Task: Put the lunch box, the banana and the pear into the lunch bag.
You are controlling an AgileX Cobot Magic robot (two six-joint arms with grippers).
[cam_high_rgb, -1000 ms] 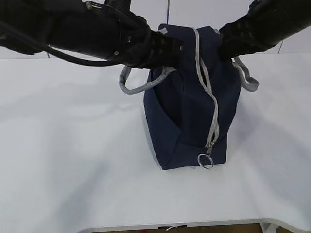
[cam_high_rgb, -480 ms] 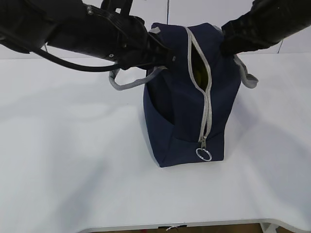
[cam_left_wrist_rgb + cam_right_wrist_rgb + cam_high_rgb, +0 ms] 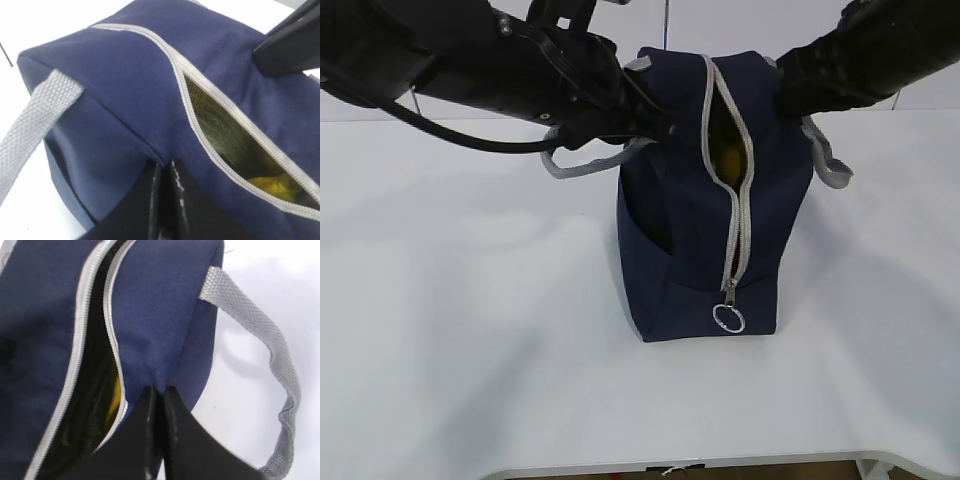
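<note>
While the left gripper (image 3: 162,167) is pinching a fold of cloth at the top edge of the boxy navy-blue fabric lunch bag (image 3: 695,235), its two black fingers are squeezing tight together with only the thin cloth between them. The right gripper (image 3: 156,392) is doing the same on the other top edge, pinching the blue cloth beside the zipper. Each one is tugging its own side outward, so the grey zipper (image 3: 732,215) is gaping open at the top.

Something yellow is peeking out from the dark inside. It is too hidden to tell if it is the banana or the pear. The lunch box is not showing in any view.

The bag is standing upright on the white table (image 3: 470,300), with nothing else on the table around it. Its soft grey webbing handles (image 3: 280,355) are flopping down at the sides.

The bag is looking soft and floppy, so it is likely bending wherever it is pulled. A pinch on the stiffer seam by the zipper seems the best spot to hold. The cloth is thin, so it may be slipping out if the pull is too hard.
</note>
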